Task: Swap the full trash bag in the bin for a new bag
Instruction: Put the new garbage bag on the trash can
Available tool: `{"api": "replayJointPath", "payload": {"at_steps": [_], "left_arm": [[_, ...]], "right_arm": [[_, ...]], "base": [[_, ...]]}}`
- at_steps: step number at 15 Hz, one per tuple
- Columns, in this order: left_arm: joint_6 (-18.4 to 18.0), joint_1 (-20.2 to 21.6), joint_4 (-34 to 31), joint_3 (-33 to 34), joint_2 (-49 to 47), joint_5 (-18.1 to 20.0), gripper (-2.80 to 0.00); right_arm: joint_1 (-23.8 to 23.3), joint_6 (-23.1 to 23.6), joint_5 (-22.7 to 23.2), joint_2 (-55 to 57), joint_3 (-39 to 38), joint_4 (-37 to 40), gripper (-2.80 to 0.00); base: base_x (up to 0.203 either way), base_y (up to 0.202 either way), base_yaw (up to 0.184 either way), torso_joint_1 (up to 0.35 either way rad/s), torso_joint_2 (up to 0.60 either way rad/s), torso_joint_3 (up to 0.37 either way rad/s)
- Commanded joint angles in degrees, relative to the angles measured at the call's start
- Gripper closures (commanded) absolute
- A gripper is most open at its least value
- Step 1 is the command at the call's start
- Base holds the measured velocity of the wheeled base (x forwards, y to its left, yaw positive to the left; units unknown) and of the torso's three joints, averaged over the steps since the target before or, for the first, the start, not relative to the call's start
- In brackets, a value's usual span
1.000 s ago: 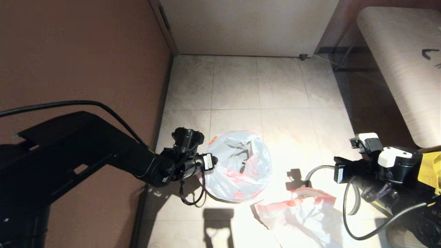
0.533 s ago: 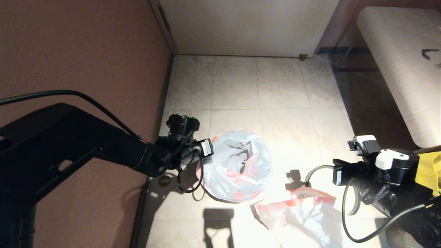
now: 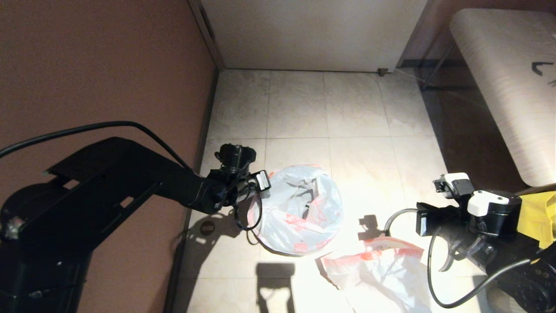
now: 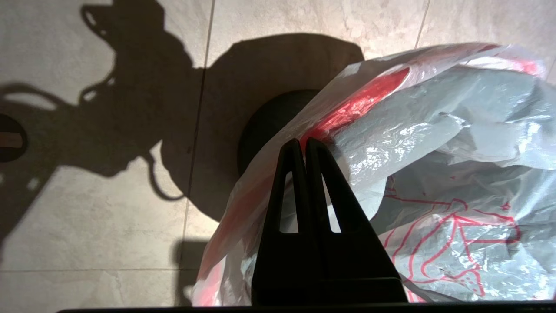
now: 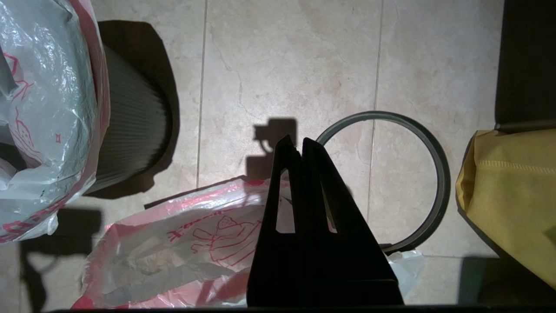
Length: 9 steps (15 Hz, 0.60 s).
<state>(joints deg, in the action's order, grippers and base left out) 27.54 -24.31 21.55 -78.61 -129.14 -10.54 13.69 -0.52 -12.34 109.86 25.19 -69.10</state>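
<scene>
The bin stands on the tiled floor with only its dark side (image 4: 265, 130) and ribbed wall (image 5: 134, 134) showing. A white bag with red print (image 3: 299, 208) lines it and is draped over the rim. My left gripper (image 4: 302, 142) sits at the bag's left rim. Its fingers are pressed together on the red edge of the plastic. A second white and red bag (image 3: 378, 269) lies flat on the floor in front of the bin. My right gripper (image 5: 299, 145) hangs shut and empty above that bag's edge, next to the grey hoop (image 5: 436, 182) lying on the floor.
A brown wall (image 3: 108, 78) runs close along the left of the bin. A yellow bag (image 3: 538, 213) sits at the right, beside my right arm (image 3: 486, 213). A pale bench (image 3: 508, 87) stands at the far right. Open tiles (image 3: 325, 108) stretch behind the bin.
My left gripper went from open to shut at the bag's left rim, moving slightly farther back along it. The right arm drifted a little to the left.
</scene>
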Motion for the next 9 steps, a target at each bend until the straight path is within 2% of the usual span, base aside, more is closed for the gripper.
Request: {"api": "replayJointPath", "payload": {"at_steps": [1, 4, 9], "left_arm": [[0.1, 0.1, -0.9, -2.7, -2.6, -0.1, 0.0], [0.3, 0.1, -3.3, -5.4, -4.0, 0.0, 0.0], [0.3, 0.1, -3.4, -7.3, -7.9, -0.3, 0.0]], "right_arm": [[-0.1, 0.0, 0.0, 0.3, 0.0, -0.7, 0.0], [-0.1, -0.1, -0.1, 1.6, -0.2, -3.2, 0.0], [-0.2, 0.0, -0.1, 4.0, -0.6, -6.1, 0.0]], "base": [[0.0, 0.0, 0.0, 0.0, 0.0, 0.0], [0.0, 0.0, 0.0, 0.0, 0.0, 0.0], [0.0, 0.0, 0.0, 0.0, 0.0, 0.0]]}}
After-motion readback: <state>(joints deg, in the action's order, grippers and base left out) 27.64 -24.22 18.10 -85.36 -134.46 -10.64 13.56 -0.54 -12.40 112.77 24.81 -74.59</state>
